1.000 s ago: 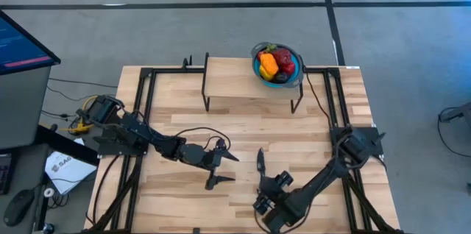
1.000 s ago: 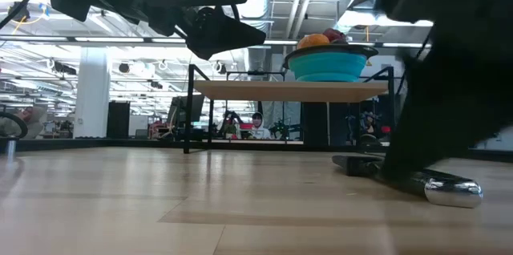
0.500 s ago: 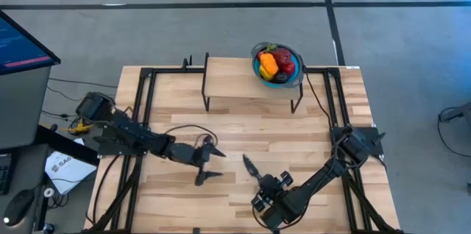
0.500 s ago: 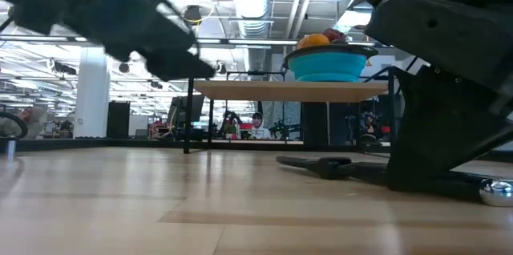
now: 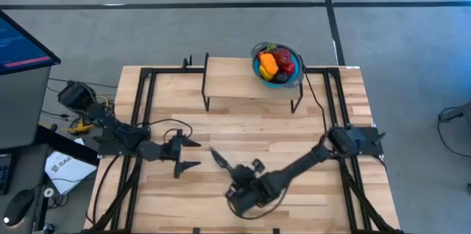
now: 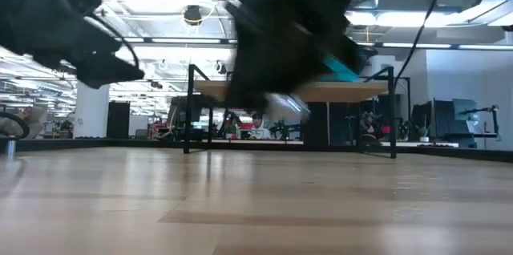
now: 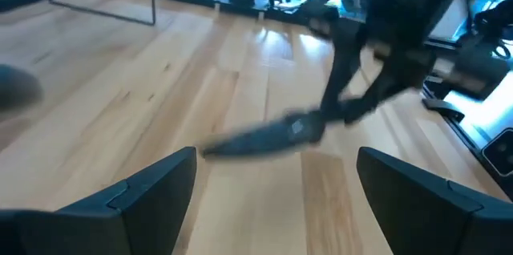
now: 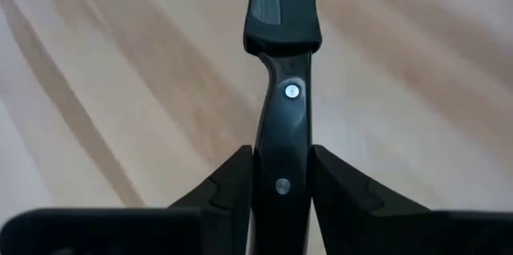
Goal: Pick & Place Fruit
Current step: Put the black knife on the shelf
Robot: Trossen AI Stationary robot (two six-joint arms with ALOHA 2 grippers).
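Two arms on the table. High view: right pincer has swung from near-right to centre with the knife since a second ago; left pincer pulled back leftward, spread, empty. Fruit untouched in the bowl on the shelf, so no picking begun, I'd judge.
Low view: the arm blocks the bowl.
Right wrist: fingers pinching the knife handle; blade cut off.

In the low view the blurred right arm hides nearly all of the bowl at two o'clock. The knife runs off the right wrist view's edge, blade unseen; the fruit pieces are too small to count.
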